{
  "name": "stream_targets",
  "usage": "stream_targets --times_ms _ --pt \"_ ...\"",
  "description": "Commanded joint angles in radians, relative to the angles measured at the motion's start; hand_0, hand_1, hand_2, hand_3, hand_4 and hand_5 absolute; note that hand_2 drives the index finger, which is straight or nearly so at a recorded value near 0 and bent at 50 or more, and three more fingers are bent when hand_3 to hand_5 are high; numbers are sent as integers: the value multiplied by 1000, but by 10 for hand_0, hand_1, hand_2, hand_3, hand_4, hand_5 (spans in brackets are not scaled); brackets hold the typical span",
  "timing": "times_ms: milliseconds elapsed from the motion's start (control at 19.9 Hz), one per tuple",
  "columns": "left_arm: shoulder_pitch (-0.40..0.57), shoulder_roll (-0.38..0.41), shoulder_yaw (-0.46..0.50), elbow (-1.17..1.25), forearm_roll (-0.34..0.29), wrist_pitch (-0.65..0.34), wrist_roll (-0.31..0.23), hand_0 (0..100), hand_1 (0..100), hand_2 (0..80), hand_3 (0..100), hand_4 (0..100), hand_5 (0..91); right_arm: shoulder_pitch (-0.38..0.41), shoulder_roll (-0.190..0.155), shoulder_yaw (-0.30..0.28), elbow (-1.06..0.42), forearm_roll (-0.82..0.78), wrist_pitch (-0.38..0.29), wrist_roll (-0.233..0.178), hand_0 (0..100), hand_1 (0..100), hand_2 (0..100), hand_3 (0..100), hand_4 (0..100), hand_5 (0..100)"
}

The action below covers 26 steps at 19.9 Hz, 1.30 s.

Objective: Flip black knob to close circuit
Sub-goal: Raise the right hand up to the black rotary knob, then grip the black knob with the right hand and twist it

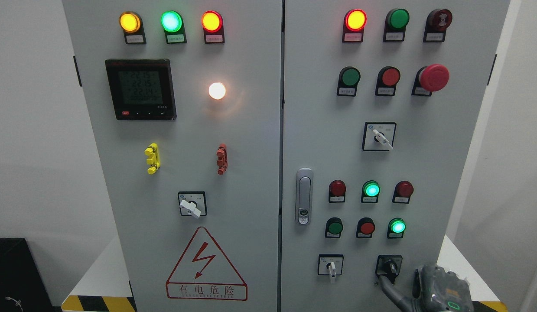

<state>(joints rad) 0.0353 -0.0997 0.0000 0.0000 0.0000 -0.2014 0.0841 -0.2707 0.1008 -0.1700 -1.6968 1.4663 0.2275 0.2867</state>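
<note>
The black knob [390,266] sits at the bottom right of the cabinet's right door [424,164], just right of a white-handled switch [331,265]. The right hand [437,291] rises from the lower right, one finger [387,286] extended to touch the knob's underside, grasping nothing, likely placed to push it over.

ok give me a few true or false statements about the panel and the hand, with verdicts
1. The right hand is at the lower right, a finger reaching the black knob. True.
2. The red mushroom button is on the left door. False: it is on the right door.
3. The green lamp in the top left row is lit. True.
4. The warning triangle sits above the meter display. False: it is well below it.
</note>
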Motion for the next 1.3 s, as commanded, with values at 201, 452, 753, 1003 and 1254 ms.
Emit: stream_targets --times_ms 201,452,753,1003,1254 --pt "0 0 -20 22 -21 0 0 0 0 0 0 0 0 -12 -3 -11 6 -1 -2 5 0 62 795 987 814 784" --pt "0 0 -20 22 -21 0 0 0 0 0 0 0 0 -16 -3 -13 14 -1 -2 5 0 62 795 988 816 785" --pt "0 0 -20 22 -21 0 0 0 0 0 0 0 0 -16 -4 -19 17 -1 -4 5 0 66 793 990 816 786" --pt "0 0 -20 23 -21 0 0 0 0 0 0 0 0 -15 -6 -20 14 -1 -4 5 0 68 793 990 817 786" --pt "0 0 -20 22 -21 0 0 0 0 0 0 0 0 -15 -7 -20 11 -1 -4 5 0 75 793 991 818 789"
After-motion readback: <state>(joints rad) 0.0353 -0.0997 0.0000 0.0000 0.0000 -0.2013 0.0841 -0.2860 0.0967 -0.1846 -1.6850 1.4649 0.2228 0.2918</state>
